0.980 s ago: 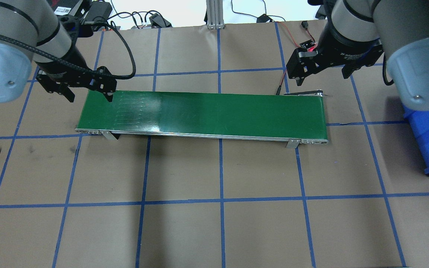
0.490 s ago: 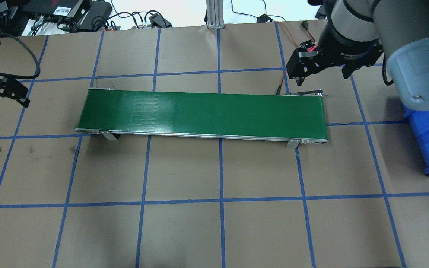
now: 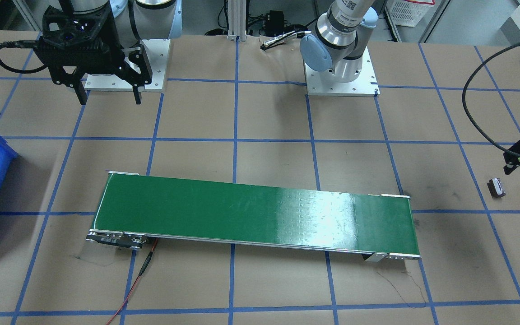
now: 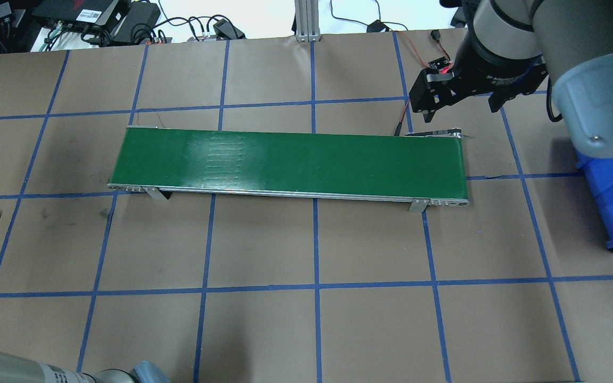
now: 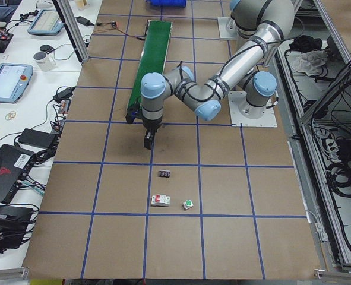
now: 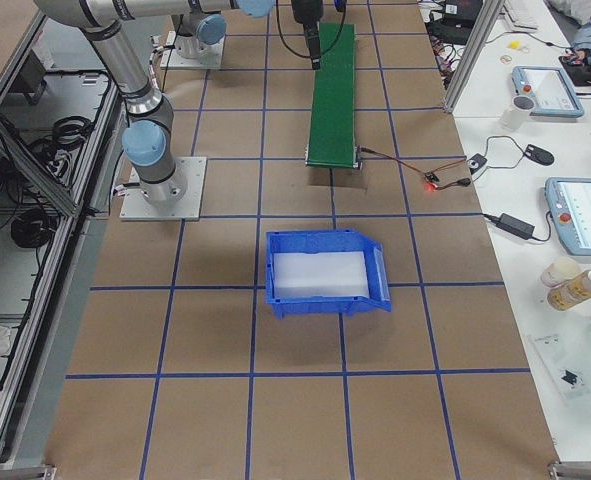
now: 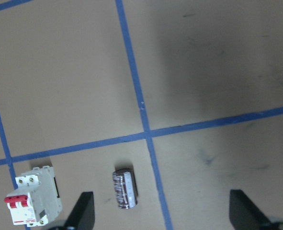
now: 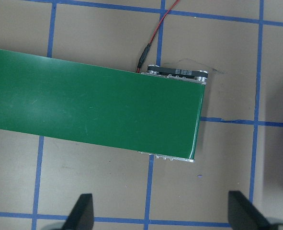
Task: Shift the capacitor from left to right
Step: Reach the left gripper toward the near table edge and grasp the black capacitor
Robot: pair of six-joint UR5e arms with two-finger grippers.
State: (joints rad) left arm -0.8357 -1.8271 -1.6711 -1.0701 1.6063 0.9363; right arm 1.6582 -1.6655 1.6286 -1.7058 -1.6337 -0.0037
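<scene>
I've got left fingers (image 7: 85,212) spread wide over the stubby dark silver-striped capacitor (image 7: 125,188) at the left end of the bench (image 7: 203,72), likely to grab it; right fingers (image 8: 84,211) apart near the green belt (image 8: 93,100).

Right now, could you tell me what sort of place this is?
Probably a robotics lab: a table gridded with blue tape, a small green conveyor belt, and teach pendants alongside.
</scene>
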